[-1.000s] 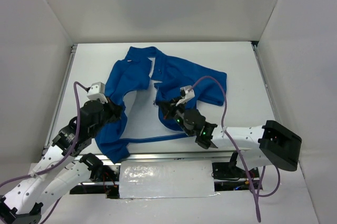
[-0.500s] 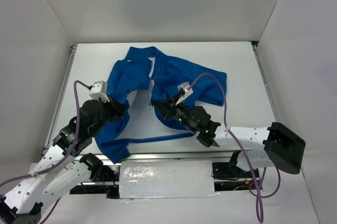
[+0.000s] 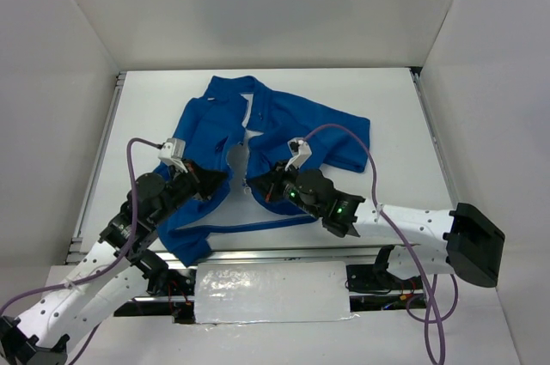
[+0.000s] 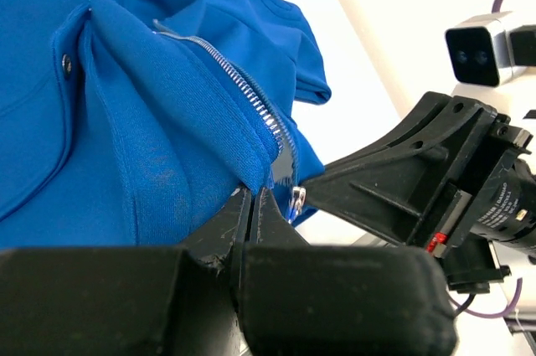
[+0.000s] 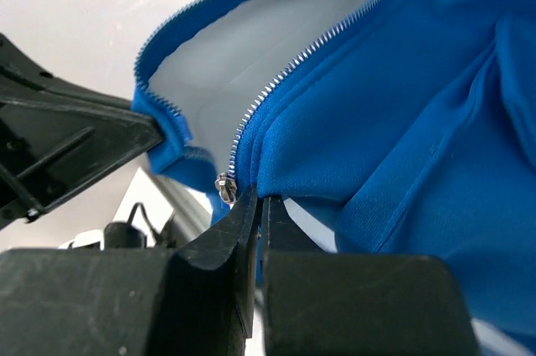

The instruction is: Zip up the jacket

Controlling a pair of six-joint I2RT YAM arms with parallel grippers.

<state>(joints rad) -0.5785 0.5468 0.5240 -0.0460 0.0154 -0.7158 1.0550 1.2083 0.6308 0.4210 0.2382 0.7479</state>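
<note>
Mating the zipper ends (image 5: 239, 134) is judged the step: jacket (image 3: 288, 120) lying open on table (image 3: 387, 90), left gripper (image 3: 225, 179) and right gripper (image 3: 255, 182) each pinched shut on one front edge; halves to be aligned squarely at slider (image 5: 224, 190), fabric held taut.

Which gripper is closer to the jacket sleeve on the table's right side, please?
Right. The right gripper, jaws shut on the jacket beside its zipper, sits left of that sleeve; the left gripper holds the other edge farther left.
</note>
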